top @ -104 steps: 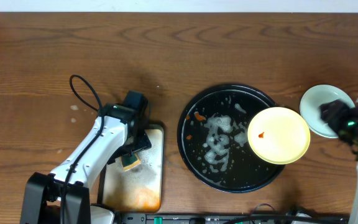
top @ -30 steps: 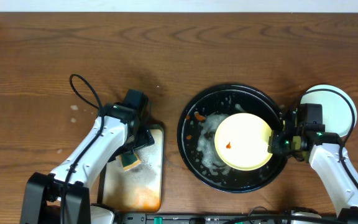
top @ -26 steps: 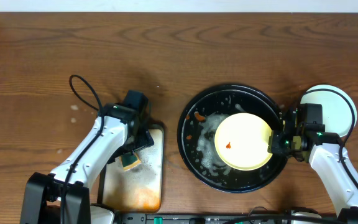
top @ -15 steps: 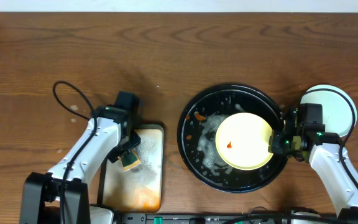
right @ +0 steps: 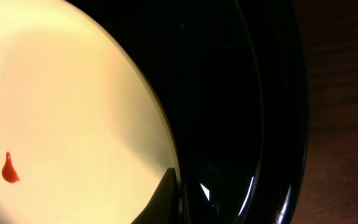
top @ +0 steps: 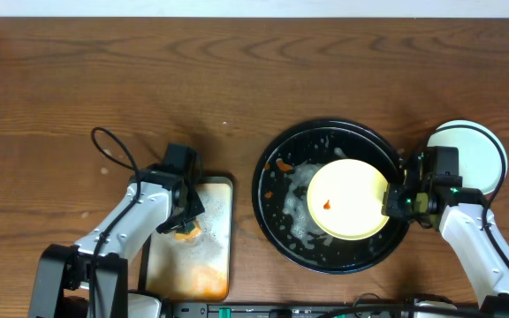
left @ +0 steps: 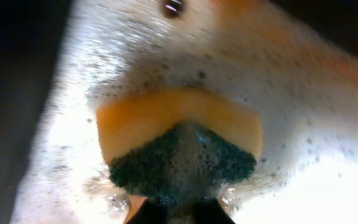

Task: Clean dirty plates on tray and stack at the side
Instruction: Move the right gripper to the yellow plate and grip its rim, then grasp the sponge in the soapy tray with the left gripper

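A pale yellow plate (top: 347,199) with a red sauce spot (top: 326,204) lies inside the round black tray (top: 265,190), right of its middle. My right gripper (top: 394,201) is shut on this plate's right rim; in the right wrist view one dark finger (right: 166,193) lies over the plate (right: 73,112) edge, with the tray (right: 260,93) beyond it. My left gripper (top: 186,223) is shut on an orange and green sponge (left: 173,118) in a foamy rectangular metal tray (top: 210,265). A pale plate (top: 471,150) sits on the table right of the black tray.
White suds and orange sauce flecks (top: 283,164) lie on the black tray's left half. An orange stain (top: 203,283) marks the near end of the metal tray. A black cable loop (top: 113,146) arches beside the left arm. Bare wooden table (top: 237,71) stretches behind both trays.
My left gripper has closed on the sponge and the left arm shifted a little. Earlier the right gripper brought the yellow plate from the tray's right rim into the tray; it has since stayed still.
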Controlling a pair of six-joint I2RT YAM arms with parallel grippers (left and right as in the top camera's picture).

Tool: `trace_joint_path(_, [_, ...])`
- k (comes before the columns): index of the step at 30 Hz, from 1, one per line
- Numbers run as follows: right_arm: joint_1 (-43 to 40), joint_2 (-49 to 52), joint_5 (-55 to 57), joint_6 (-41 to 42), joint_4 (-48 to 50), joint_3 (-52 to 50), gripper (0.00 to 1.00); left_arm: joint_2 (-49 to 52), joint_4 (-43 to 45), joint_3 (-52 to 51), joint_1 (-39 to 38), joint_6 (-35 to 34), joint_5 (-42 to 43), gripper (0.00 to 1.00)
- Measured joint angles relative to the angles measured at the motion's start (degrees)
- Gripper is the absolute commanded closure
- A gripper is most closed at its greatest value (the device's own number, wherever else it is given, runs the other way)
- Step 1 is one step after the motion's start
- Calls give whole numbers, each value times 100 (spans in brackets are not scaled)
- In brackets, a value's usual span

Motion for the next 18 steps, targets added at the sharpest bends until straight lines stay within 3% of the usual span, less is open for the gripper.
trace_joint_path(10, [0,0,2,0,35,0,99,-280,-837,479,0,966,745,93])
trace_joint_path(18, [0,0,4,26,37,0,99,-402,-306,354,0,1252,863,92])
